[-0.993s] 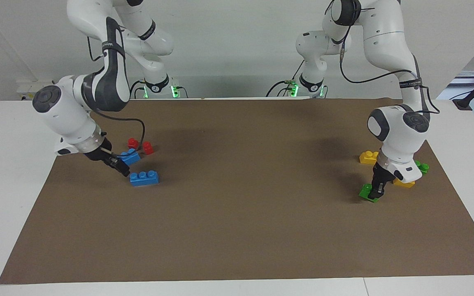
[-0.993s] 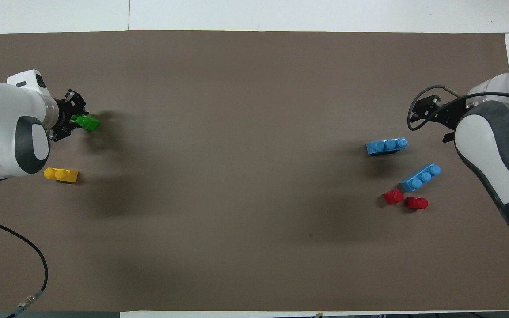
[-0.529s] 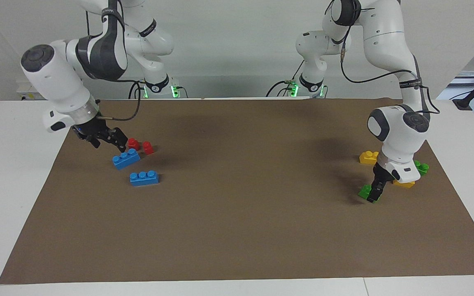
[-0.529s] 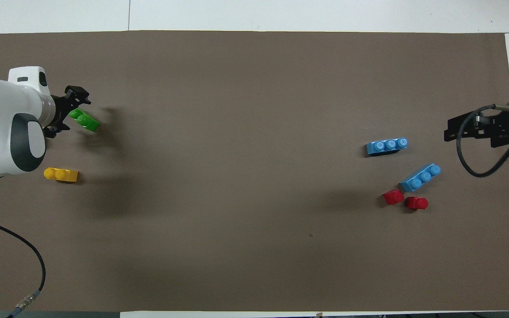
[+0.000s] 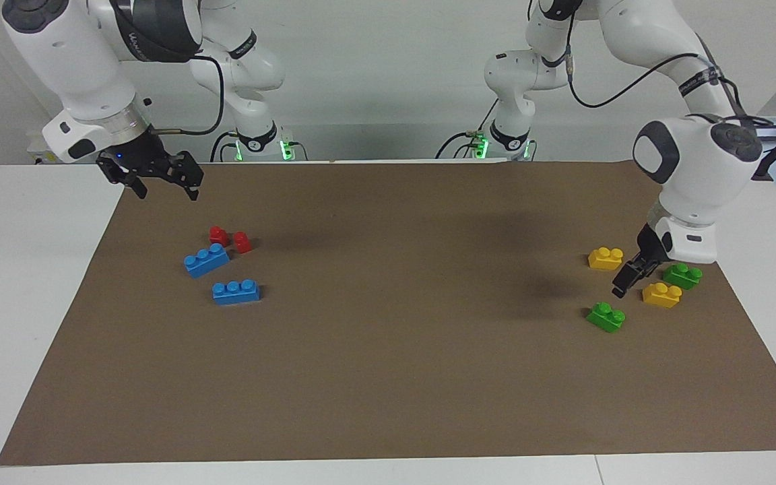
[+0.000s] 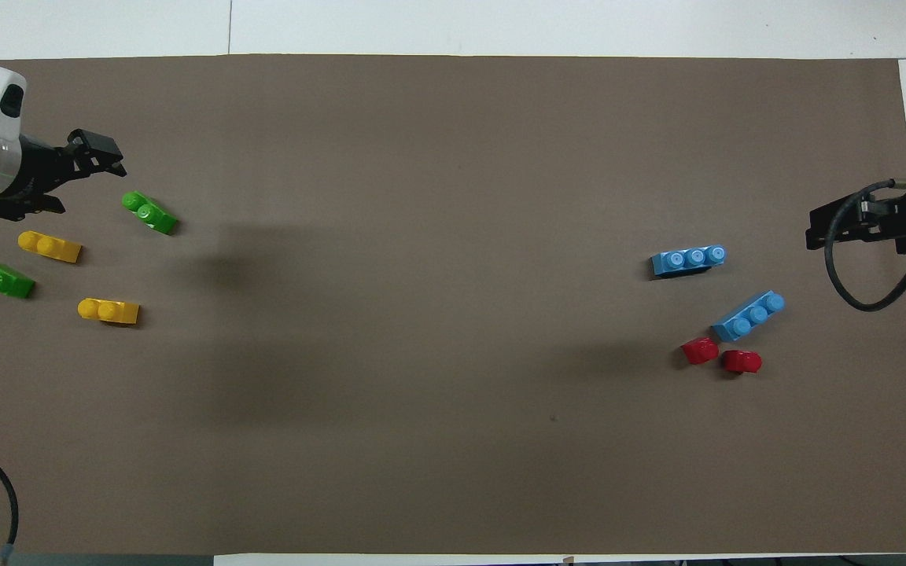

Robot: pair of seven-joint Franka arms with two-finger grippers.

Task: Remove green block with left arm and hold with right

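Observation:
The lime-green block lies loose on the brown mat at the left arm's end; in the overhead view it lies at an angle. My left gripper is open and empty, raised well above the mat, over the gap between the green block and a yellow brick. In the overhead view the left gripper stands apart from the block. My right gripper is open and empty, raised high over the mat's edge at the right arm's end; it also shows in the overhead view.
A darker green brick and a second yellow brick lie near the left gripper. Two blue three-stud bricks and two small red pieces lie at the right arm's end.
My left gripper has opened, let go of the green block and lifted away from it. My right gripper has risen from the blue bricks and pulled back, empty.

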